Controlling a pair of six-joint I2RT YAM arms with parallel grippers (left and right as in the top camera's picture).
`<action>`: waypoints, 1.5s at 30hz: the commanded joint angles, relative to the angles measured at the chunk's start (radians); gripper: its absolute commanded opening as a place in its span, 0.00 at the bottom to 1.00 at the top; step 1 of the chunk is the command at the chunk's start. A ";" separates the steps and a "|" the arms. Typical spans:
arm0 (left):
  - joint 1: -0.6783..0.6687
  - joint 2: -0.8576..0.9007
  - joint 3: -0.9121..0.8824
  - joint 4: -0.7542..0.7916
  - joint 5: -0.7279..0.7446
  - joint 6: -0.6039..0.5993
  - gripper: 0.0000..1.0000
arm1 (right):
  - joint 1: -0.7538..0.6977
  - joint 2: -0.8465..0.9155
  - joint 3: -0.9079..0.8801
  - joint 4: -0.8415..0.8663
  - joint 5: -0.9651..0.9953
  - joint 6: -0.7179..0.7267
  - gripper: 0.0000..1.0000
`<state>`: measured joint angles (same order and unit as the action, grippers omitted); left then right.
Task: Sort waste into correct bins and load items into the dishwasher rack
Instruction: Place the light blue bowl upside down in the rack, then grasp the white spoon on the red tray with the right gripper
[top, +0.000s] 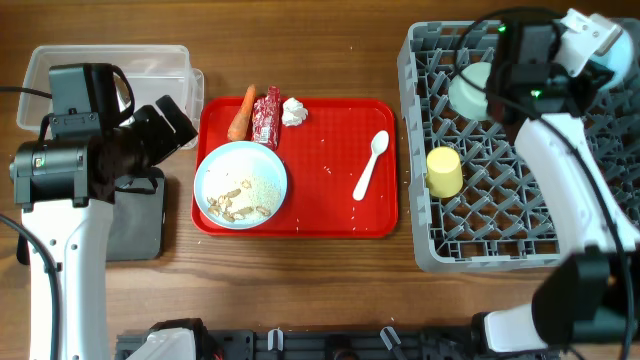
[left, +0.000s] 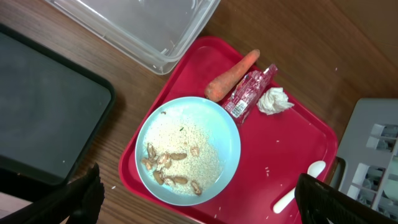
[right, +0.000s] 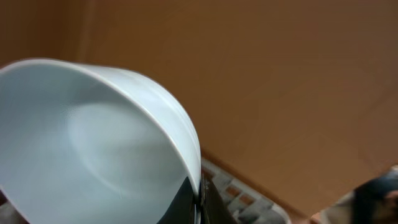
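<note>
A red rectangular plastic serving tray (top: 340, 215) is seen at the middle of the brown wooden table (top: 330, 290). Along its far edge an orange carrot (top: 241, 113), a red crinkled wrapper (top: 266, 115) and a small crumpled white tissue (top: 294, 111) are lined up side by side. The carrot and the wrapper are touching or nearly so. A pale blue round plate (top: 228, 162) is set at the tray's near left corner, and beige food scraps (top: 238, 203) are scattered in it. A white plastic spoon (top: 370, 165) is laid on the tray's right half, well apart from the plate.

To the left, a clear rectangular plastic tub (top: 60, 60) and a shallow black rectangular tray (top: 140, 225) are placed, one behind the other. The left gripper (left: 199, 190) is held just left of the red tray. Its fingers are spread wide and nothing is held between them.

To the right, a large square grey plastic dishwasher rack (top: 480, 250) is seen. A small yellow cup (top: 444, 171) is lodged in its left part. A pale mint-blue bowl (top: 468, 92) is carried over the rack's far right area. Its rim is pinched between the closed fingers of the right gripper (right: 200, 202). What seems to be a second pale bowl (top: 618, 62) is glimpsed in the rack's far left area, partly hidden by the arm.
</note>
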<state>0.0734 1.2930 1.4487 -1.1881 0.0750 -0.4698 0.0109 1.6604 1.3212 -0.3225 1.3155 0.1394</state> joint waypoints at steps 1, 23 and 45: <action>0.003 0.002 0.008 0.002 -0.013 -0.010 1.00 | -0.080 0.106 0.005 0.137 0.100 -0.291 0.05; 0.003 0.002 0.008 0.002 -0.013 -0.010 1.00 | -0.055 0.264 -0.001 0.187 -0.288 -0.425 0.55; 0.003 0.001 0.008 0.002 -0.013 -0.010 1.00 | 0.375 -0.105 -0.001 -0.389 -1.512 0.218 0.58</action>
<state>0.0734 1.2930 1.4487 -1.1889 0.0750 -0.4698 0.3019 1.4731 1.3209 -0.6514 0.0505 0.0944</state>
